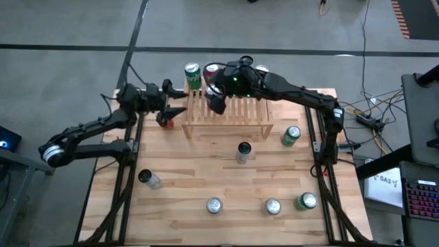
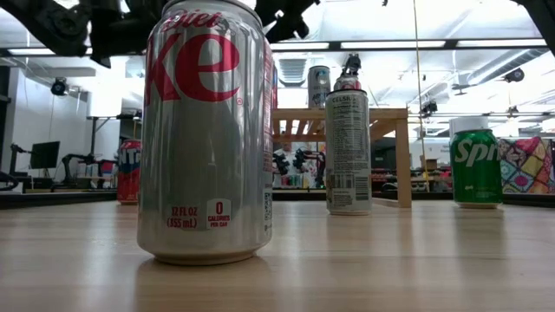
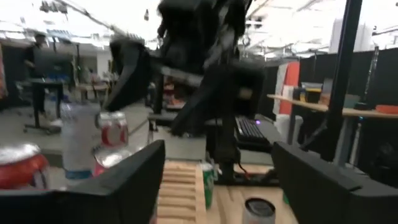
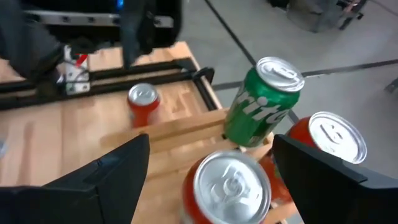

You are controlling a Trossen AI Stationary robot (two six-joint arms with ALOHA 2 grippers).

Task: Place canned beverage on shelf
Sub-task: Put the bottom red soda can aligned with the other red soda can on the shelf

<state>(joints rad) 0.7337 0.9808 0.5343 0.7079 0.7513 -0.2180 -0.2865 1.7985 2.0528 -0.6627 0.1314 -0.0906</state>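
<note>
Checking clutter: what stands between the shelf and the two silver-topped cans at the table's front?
One tall slim can, upright, just before the shelf; the high view shows it.

Worktop [image 1: 206,175]: light wood planks. Grey floor [image 1: 68,75] around it. Cables [image 1: 374,110] and a power strip [image 1: 368,121] beside the right edge. Keyboard [image 1: 420,199] with lit keys at far right

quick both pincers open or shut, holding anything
left pincer: open, empty, beside the shelf
right pincer: open, empty, above a red can
</note>
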